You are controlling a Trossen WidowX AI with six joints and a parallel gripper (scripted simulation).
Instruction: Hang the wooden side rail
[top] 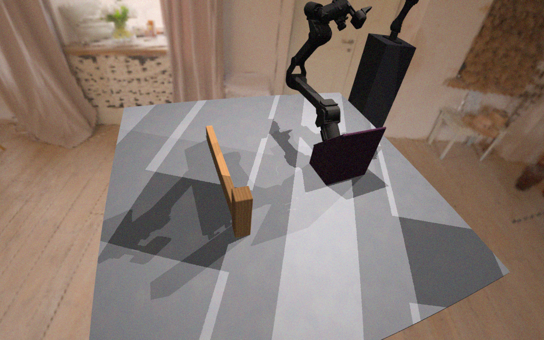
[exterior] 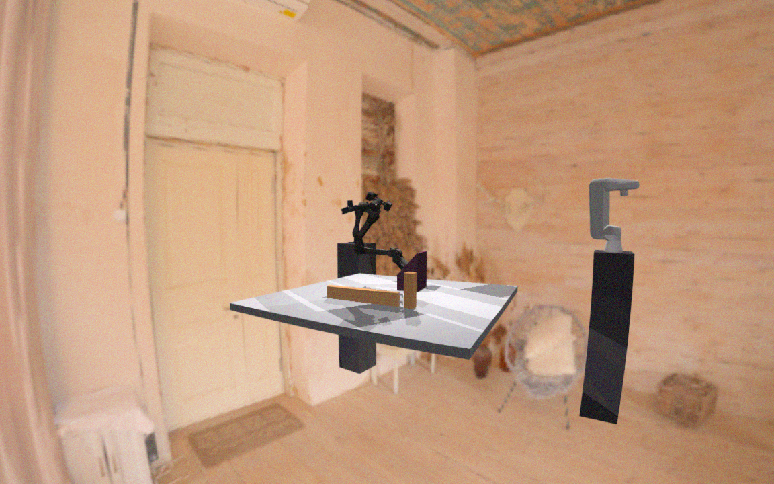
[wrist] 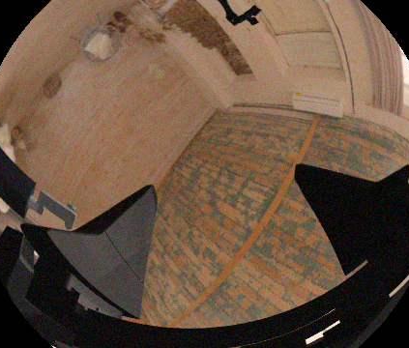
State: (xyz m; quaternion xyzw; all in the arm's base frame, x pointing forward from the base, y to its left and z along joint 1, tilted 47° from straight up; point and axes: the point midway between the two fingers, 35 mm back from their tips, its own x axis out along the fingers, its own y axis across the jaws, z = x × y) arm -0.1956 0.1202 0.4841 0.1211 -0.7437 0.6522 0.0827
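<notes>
The wooden side rail (top: 219, 162) (exterior: 363, 295) stands on its long edge. Its near end is at the side of the upright headboard post (top: 242, 213) (exterior: 410, 290). The far end appears to rest on the table (top: 434, 253) (exterior: 290, 304). In the exterior view small metal parts show in a narrow gap between rail and post. I cannot tell whether both hooks sit on the pins; the slot is hidden. My gripper (wrist: 229, 181) is open and empty, raised high behind the table, well away from the rail and post. Its fingers point up toward the ceiling.
A dark purple angled panel (top: 354, 156) (exterior: 420, 270) stands on the table beside my arm's base, to the right of the rail in the top view. A black pedestal (top: 381, 76) with another arm stands behind the table. A grey arm (exterior: 600, 210) stands on a separate pedestal (exterior: 606, 337).
</notes>
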